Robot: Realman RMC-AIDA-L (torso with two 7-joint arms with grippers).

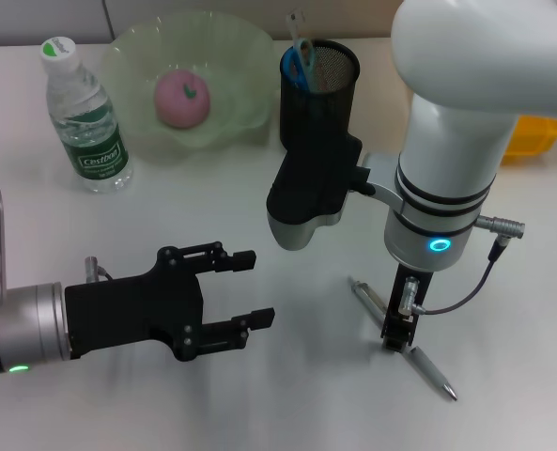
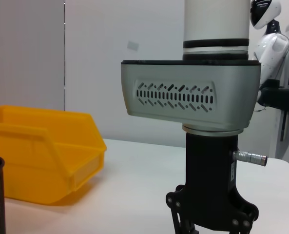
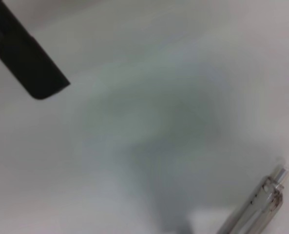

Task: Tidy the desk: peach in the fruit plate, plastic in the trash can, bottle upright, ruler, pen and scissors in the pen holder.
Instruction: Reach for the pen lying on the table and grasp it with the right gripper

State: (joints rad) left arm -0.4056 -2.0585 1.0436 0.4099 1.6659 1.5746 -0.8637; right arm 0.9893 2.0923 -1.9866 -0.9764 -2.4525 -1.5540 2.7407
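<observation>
Now R end effector [image 1: 397,331] down at pen [image 1: 402,336], grip unclear; L end effector [image 1: 252,287] wide open, empty.

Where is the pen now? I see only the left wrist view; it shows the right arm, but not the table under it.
Observer: The pen lies flat on the table, and the right tool is down over its middle.
Operator: What is the left tool doing?
Observer: The left tool hovers open above the table, on the pen's left side, holding nothing.
Operator: Is the peach in the plate?
Observer: Yes, the peach sits inside the green fruit plate.
</observation>
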